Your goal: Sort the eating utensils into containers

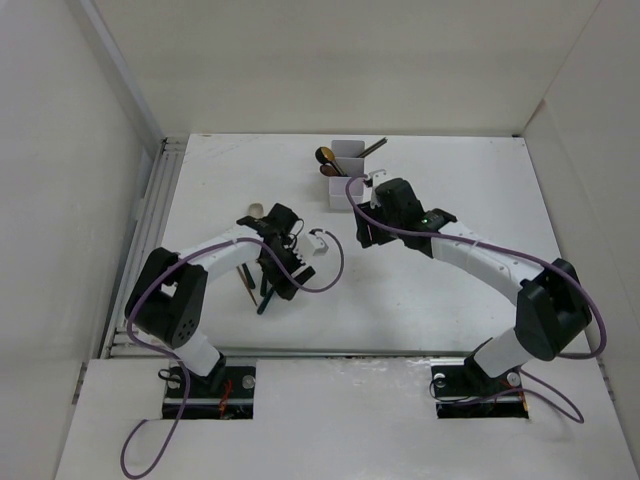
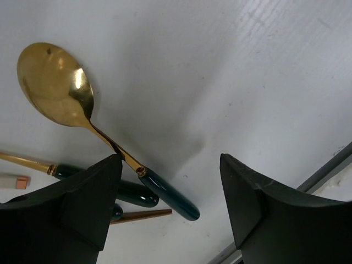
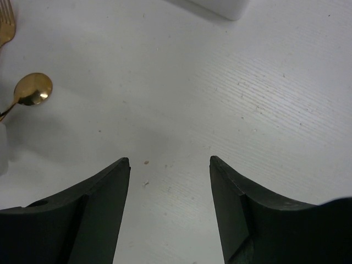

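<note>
My left gripper (image 1: 278,278) (image 2: 170,159) is open, low over a loose heap of utensils (image 1: 252,285). A gold spoon (image 2: 52,77) with a dark green handle lies between its fingers, close to the left finger (image 2: 82,209). More dark handles (image 2: 132,192) and a brown chopstick tip (image 2: 146,215) lie beside it. A pale wooden spoon head (image 1: 255,210) shows behind the arm. The white container (image 1: 346,172) stands at the back with spoons (image 1: 326,160) and chopsticks (image 1: 374,147) in it. My right gripper (image 1: 364,235) (image 3: 169,160) is open and empty over bare table, just in front of the container (image 3: 220,6).
A gold spoon head (image 3: 33,89) and fork tines (image 3: 5,27) lie left of the right gripper. A metal rail (image 1: 160,220) runs along the table's left side and its near edge (image 2: 324,170). White walls enclose the table.
</note>
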`<state>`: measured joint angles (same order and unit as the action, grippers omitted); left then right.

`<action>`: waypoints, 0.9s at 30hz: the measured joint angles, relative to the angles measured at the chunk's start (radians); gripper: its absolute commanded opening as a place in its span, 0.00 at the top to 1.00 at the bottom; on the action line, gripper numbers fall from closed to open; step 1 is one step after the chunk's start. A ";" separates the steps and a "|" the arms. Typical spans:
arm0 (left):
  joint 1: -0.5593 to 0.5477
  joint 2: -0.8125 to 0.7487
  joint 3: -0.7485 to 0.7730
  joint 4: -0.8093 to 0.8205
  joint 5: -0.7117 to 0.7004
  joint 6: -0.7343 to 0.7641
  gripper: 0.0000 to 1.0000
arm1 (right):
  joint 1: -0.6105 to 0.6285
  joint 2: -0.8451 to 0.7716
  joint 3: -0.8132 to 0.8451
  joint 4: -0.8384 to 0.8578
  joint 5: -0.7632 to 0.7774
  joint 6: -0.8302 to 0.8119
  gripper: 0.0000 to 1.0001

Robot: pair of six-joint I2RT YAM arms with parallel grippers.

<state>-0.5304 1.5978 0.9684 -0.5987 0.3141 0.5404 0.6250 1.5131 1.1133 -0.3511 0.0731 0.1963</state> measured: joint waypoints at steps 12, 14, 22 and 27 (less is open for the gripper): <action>0.000 -0.040 -0.001 0.007 -0.171 -0.150 0.40 | -0.003 0.000 -0.001 0.000 -0.018 -0.042 0.35; 0.001 -0.053 -0.012 0.011 -0.186 -0.156 0.43 | -0.003 0.000 -0.001 0.000 -0.019 -0.043 0.35; 0.003 -0.056 -0.073 -0.003 -0.184 -0.148 0.52 | -0.003 -0.020 -0.001 -0.037 -0.011 -0.027 0.36; 0.020 -0.056 -0.075 0.005 -0.175 -0.138 0.56 | -0.003 -0.094 -0.001 -0.076 0.003 -0.024 0.36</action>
<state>-0.5102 1.5414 0.8936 -0.5938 0.1390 0.4026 0.6220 1.4193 1.1122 -0.4274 0.0765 0.1726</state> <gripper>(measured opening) 0.456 0.643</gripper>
